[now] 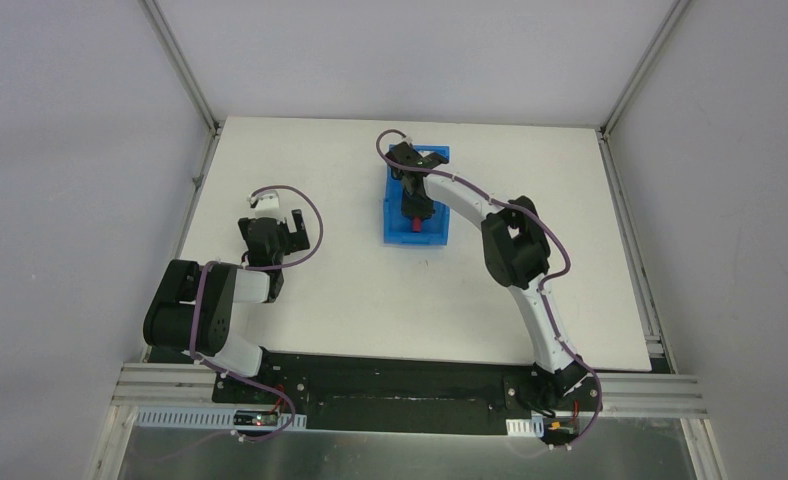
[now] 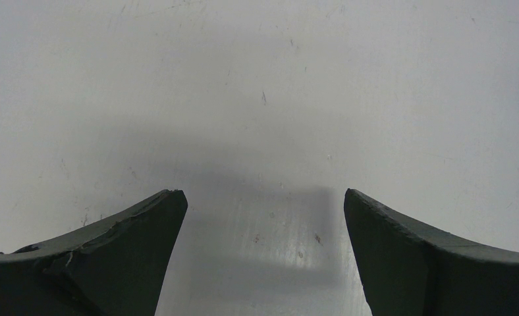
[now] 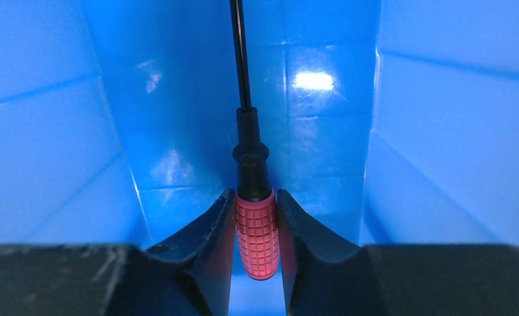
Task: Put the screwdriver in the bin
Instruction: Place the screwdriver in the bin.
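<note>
**Right gripper (image 3: 255,197) clamps the screwdriver (image 3: 249,155) inside the bin (image 3: 46,131)**

Right gripper (image 1: 416,205) is closed on the red handle of the screwdriver, one dark finger (image 3: 207,224) pressed against each side. From my wrist feed the thin black shaft runs straight ahead, away from the fingers, with blue walls on both sides and a blue floor under it. I cannot tell whether the tip touches the floor.

On my overhead feed the bin (image 1: 391,215) sits on the white bench (image 1: 300,160) toward the far edge, about midway between the left and right edges. The right arm reaches across to it from the near right corner, and a spot of red handle (image 1: 416,224) shows within the bin's walls.

Left gripper (image 2: 263,194) is open, its two fingers spread wide over bare bench near the left edge, well apart from the bin, holding nothing.
</note>
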Controlling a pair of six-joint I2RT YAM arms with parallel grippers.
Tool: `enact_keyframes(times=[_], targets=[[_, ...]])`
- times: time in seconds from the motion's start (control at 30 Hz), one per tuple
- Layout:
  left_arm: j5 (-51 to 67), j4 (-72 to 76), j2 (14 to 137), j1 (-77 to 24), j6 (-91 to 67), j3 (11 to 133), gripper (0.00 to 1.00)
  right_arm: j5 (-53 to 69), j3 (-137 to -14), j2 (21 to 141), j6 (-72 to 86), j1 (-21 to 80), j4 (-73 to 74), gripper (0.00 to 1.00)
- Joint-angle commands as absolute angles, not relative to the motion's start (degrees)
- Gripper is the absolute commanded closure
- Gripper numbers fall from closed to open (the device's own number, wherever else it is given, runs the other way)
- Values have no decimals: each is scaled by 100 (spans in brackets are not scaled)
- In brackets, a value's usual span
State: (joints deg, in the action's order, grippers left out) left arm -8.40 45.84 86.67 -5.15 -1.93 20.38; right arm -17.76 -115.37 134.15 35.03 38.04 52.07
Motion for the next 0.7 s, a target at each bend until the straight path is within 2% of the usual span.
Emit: enact_keyframes(times=[0.0,0.07,0.17,0.67], targets=[[-782,4729,8620,-484,-158,2129,1,-1922,-11615,13432,3618,3841,5061,66],[-782,4729,8622,-483,-158,2127,1,-1941,-11631,13421,3617,3841,5076,59],[-782,4729,8621,-480,-158,2127,1,-1950,-11666,13404,3608,3839,5112,55],[-782,4728,8621,-484,-158,2127,1,-2182,-12346,12807,3250,3838,5440,50]])
